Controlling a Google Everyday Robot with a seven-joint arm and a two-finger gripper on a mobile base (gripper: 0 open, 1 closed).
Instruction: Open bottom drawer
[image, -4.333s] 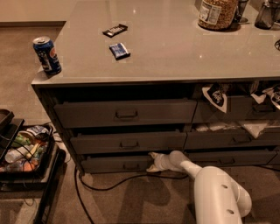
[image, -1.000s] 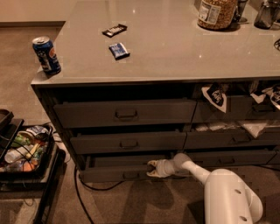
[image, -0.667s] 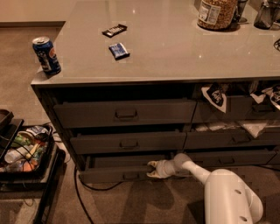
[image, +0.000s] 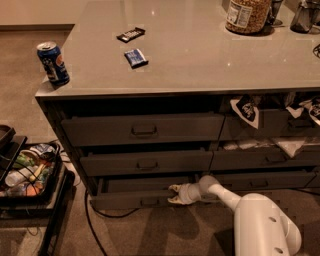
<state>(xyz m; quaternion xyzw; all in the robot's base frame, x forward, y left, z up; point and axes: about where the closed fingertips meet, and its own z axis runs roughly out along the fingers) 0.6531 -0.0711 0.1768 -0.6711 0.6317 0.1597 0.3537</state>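
The bottom drawer (image: 130, 200) is the lowest, slim dark-grey front of the left stack, with a small centre pull (image: 149, 202). It stands pulled out a little from the cabinet, and a strip of its dark inside (image: 145, 184) shows above the front. My gripper (image: 174, 194) is at the right end of the drawer front, its pale fingers (image: 173, 188) over the top edge of the front. My white arm (image: 260, 220) reaches in from the lower right.
Two taller grey drawers (image: 142, 129) sit above, the neighbouring stack (image: 265, 159) to the right with bags sticking out. On the counter are a soda can (image: 52, 62), two snack packs (image: 135, 57) and a jar (image: 247, 14). A cart with items (image: 25, 172) and a floor cable (image: 92, 220) stand left.
The bottom drawer has slid further out since the earliest frame, showing more of its inside. My gripper moved out with its front edge.
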